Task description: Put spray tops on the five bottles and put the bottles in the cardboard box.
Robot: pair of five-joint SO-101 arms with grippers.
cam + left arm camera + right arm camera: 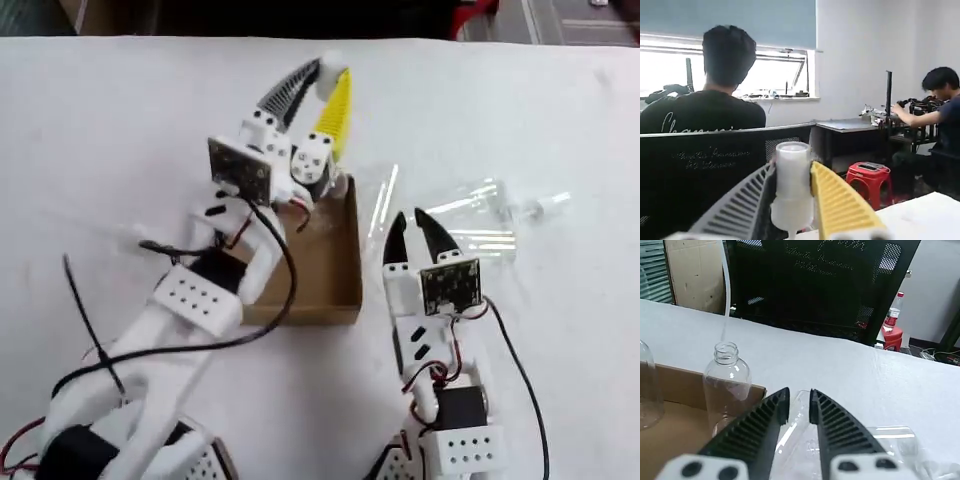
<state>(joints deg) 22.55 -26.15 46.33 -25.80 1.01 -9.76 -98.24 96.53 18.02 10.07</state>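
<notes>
Left tool [792, 167] is clenched on a white spray top [791, 200], held up near the counter's [120, 130] far edge. I see my right tool [799, 395] slightly parted and empty, beside clear bottles [480, 215] lying right of the cardboard box [335, 270].

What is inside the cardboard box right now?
An uncapped bottle stands inside the cardboard box by its wall, and a second bottle is partly out of frame. From above, the left arm covers most of the box floor, so more bottles may be hidden.
</notes>
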